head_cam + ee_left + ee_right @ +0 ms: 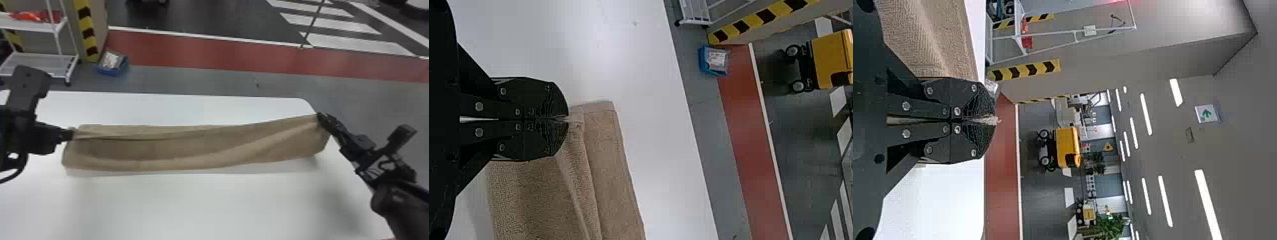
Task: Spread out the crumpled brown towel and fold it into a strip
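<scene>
While my left gripper [71, 134] pinches one end of the brown towel [191, 148] at the left of the head view, my right gripper [320, 118] grips the upper corner of its other end, right of centre. Both pairs of jaws are closed almost completely, with only a thin pinch of cloth between the tips of each. I have the towel drawn out between them as a long, narrow band across the middle of the head view, over the white table [223, 207]. Lengthwise creases run along it, and its right end slants up toward the table's far right corner, with a shadow beneath its lower edge.

In the left wrist view, my jaws bite the folded cloth beside a hemmed edge; in the right wrist view, a small tuft pokes out past the tips of my jaws.

Beyond the table, at the upper left of the head view, a blue bin [108, 71] sits on the floor near a yellow-and-black striped pillar [87, 32]. Beside that stands a white shelf rack [32, 27] with something orange-red [35, 16] on its upper shelf.
</scene>
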